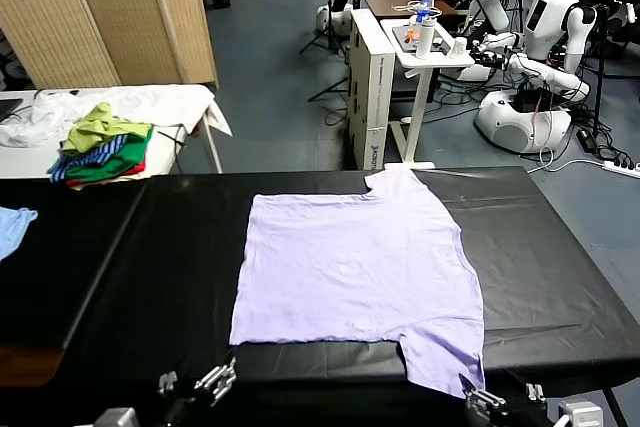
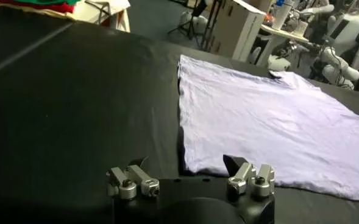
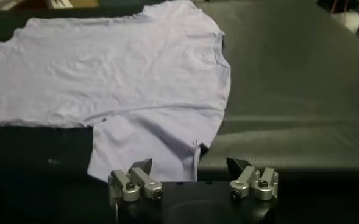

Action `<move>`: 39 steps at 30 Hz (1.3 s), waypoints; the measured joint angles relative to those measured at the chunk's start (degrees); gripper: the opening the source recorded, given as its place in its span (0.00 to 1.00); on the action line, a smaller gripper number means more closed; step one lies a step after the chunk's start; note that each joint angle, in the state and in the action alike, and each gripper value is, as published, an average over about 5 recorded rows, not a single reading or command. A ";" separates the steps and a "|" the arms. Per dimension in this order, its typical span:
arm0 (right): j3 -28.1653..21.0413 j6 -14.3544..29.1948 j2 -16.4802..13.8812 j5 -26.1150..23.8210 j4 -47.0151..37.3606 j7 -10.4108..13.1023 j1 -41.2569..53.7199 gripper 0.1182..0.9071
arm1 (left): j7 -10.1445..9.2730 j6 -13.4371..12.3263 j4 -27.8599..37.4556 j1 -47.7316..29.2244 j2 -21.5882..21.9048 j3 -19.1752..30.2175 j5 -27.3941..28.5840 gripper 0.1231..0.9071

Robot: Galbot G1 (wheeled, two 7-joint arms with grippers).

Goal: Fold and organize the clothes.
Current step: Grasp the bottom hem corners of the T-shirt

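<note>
Lavender T-shirt (image 1: 355,267) lies flat, seemingly overhanging near edge; both grippers wide open, empty.

Black table (image 1: 560,277) covered in dark matte sheet, spans the head view. Pale lavender T-shirt (image 1: 355,267) lies flat and spread open at centre, one sleeve toward 12 o'clock at far edge, other sleeve at 5 o'clock draping over near edge. Light blue cloth (image 1: 12,227) sits at 9 o'clock, on the left edge, well apart from the shirt.
</note>
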 joint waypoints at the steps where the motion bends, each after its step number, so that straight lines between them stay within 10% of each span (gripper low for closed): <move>1: -0.18 0.05 0.05 -0.10 -0.10 0.00 0.13 1.00 | 0.00 -0.06 0.22 -0.26 -0.15 0.12 -0.02 1.00; 14: -3.61 0.36 1.27 -1.68 -2.37 0.28 2.58 0.99 | 0.25 -1.26 6.65 -5.02 -2.55 1.58 1.10 1.00; 21: -3.65 0.43 1.28 -1.69 -2.67 0.12 2.32 0.70 | 0.40 -1.66 8.74 -6.43 -3.16 2.19 1.58 0.98; 28: -3.15 0.39 1.12 -1.72 -1.82 0.06 1.99 0.28 | 0.41 -1.74 9.20 -6.59 -3.31 2.38 1.64 0.53; 34: -2.46 0.38 0.98 -1.72 -0.64 0.19 1.23 0.17 | 0.40 -1.63 8.85 -6.01 -3.28 2.35 1.70 0.11; 39: -1.79 0.37 0.88 -1.68 0.53 0.70 0.13 0.05 | 0.28 -1.50 7.79 -5.13 -3.23 2.39 1.65 0.03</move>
